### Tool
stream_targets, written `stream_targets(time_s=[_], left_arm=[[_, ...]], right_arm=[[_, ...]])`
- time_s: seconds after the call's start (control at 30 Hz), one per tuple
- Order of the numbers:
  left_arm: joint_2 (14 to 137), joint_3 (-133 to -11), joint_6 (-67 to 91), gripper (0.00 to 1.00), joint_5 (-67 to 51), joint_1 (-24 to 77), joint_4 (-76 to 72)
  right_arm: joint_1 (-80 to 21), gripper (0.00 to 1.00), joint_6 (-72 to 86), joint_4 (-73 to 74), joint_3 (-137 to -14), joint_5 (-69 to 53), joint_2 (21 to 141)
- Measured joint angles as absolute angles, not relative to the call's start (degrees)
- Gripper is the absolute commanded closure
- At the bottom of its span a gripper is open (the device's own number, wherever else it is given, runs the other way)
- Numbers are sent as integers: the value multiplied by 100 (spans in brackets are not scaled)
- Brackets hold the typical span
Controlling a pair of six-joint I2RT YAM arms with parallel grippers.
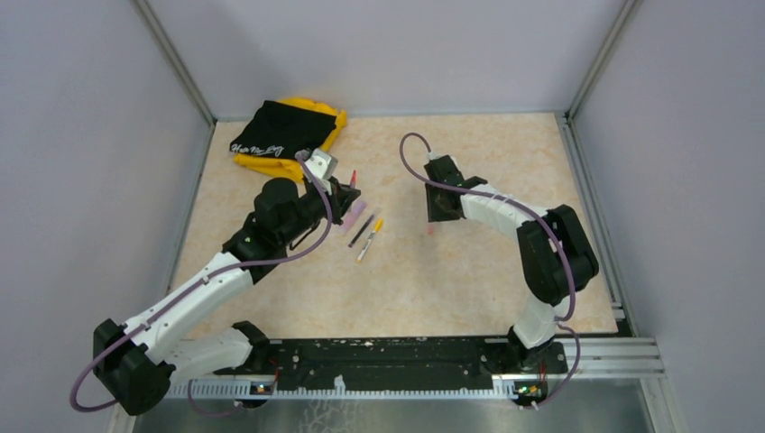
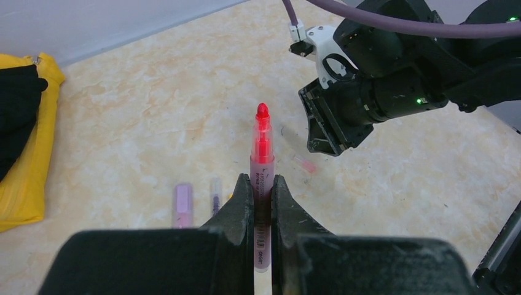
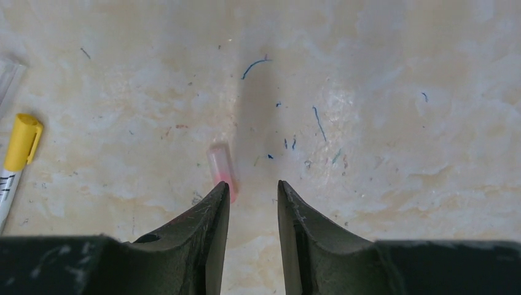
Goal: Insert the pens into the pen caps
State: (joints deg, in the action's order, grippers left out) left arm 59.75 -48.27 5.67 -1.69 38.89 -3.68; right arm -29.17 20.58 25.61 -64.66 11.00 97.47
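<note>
My left gripper [image 2: 262, 181] is shut on the barrel of the pinkish-red pen [image 2: 262, 144], whose red tip points away from the wrist; seen from above, this pen [image 1: 354, 179] is held over the table's middle left. Below it lie a lilac marker, a black pen [image 1: 363, 231] and a white pen with a yellow end [image 1: 371, 238]. My right gripper [image 3: 252, 187] hangs open just above the table. A small pink pen cap [image 3: 222, 169] lies flat just beyond its left fingertip, outside the jaws. From above, this pink cap [image 1: 429, 231] shows beside the right gripper [image 1: 439, 215].
A yellow bag with a black cloth on it [image 1: 284, 131] lies at the back left corner. Grey walls close in the table on three sides. A metal rail [image 1: 406, 361] carrying both arm bases runs along the near edge.
</note>
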Motion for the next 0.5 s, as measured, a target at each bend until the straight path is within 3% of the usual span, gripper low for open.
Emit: stream_targets(time_s=[0.17,0.5], left_arm=[[5966,-4812,548,100,-150,3889,-366],[5966,-4794,528,100,-143,3889,-357]], right_arm=[[-2869,54,1691,2294,-6497,576,9920],[-2869,56,1345,2418,-6952,204,10302]])
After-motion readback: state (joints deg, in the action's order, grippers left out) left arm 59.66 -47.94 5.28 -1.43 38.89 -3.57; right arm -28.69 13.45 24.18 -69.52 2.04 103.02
